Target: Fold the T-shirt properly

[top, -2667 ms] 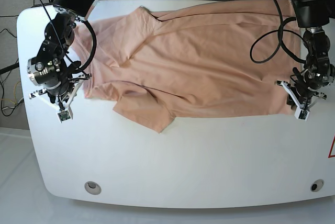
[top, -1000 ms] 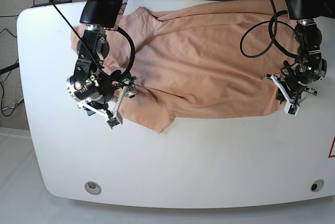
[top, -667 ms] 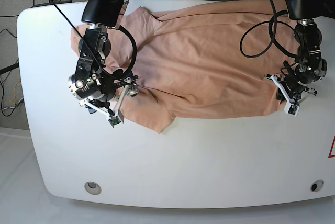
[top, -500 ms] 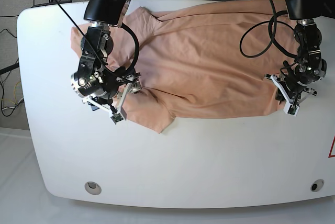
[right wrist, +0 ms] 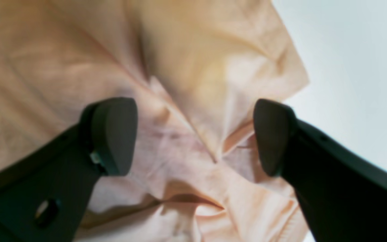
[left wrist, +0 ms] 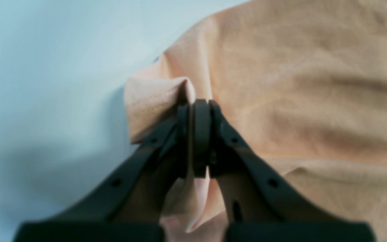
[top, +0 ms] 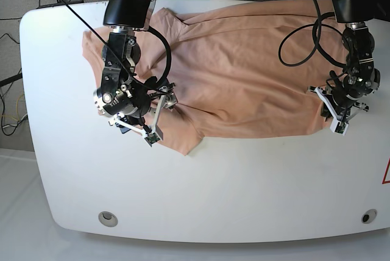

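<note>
Left gripper (left wrist: pixel 197 111) pinching the T-shirt (top: pixel 244 72) hem corner; right gripper (right wrist: pixel 193 134) hanging wide open over the sleeve.

T-shirt is lying spread across the white table (top: pixel 244 194), body running between the two grippers. Left jaws are clamped together on a bunched corner of cloth right at the tips. Right jaws are standing apart, creased sleeve (right wrist: pixel 233 67) directly below, nothing held. Looks light, limp, wrinkle-prone cotton: likely sagging when lifted, so gripping at hem or seam edges, both layers.

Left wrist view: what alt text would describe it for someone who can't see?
The left gripper, jaws shut, pinches a folded corner of the peach T-shirt at its edge. The white table fills the picture's left side.
</note>
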Motion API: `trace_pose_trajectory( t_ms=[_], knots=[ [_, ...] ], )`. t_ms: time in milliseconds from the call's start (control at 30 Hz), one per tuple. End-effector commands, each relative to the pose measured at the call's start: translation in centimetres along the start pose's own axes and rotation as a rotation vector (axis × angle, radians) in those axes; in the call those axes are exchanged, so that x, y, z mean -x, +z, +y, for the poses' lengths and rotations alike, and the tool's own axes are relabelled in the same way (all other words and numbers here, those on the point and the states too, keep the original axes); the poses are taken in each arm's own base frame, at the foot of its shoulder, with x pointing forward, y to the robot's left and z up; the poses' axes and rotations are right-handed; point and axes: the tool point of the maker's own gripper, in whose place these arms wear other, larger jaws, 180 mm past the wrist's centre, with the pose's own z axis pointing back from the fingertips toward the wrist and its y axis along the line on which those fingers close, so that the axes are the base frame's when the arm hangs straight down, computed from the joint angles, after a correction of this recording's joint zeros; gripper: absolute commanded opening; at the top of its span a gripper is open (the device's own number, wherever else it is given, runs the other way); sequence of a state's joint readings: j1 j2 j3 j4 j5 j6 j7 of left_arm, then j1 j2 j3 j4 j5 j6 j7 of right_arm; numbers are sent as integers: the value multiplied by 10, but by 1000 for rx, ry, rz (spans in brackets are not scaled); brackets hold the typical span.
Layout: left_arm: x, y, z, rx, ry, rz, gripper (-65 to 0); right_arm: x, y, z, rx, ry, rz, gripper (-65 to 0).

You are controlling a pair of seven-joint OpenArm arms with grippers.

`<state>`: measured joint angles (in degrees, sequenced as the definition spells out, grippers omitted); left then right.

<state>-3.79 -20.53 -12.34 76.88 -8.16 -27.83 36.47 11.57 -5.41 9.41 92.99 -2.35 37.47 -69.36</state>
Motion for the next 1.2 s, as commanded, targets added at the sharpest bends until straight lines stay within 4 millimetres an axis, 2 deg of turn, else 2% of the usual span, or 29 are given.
trace_pose_trajectory(
  t_ms=[0,233,467,733,833,1167],
  knots=[
    [-19,5,10,-21,-9,-53,-650,-16,1,-4,1,1,-50,-132],
    [-19,5,10,-21,-9,-53,-650,-11,-16,2,-40,-17,-66,-132],
    [-19,5,10,-21,-9,-53,-650,-19,-16,-1,-34,-13,-84,-140],
    [-19,5,10,-21,-9,-53,-650,-31,-12,-6,-22,-5,-101,-273],
    [-19,5,10,-20,-9,-53,-650,-29,-11,-12,-10,1,-97,-305],
    [-19,2,2,-7,3,-58,-650,-23,-10,-22,10,7,-84,-314]
  ],
)
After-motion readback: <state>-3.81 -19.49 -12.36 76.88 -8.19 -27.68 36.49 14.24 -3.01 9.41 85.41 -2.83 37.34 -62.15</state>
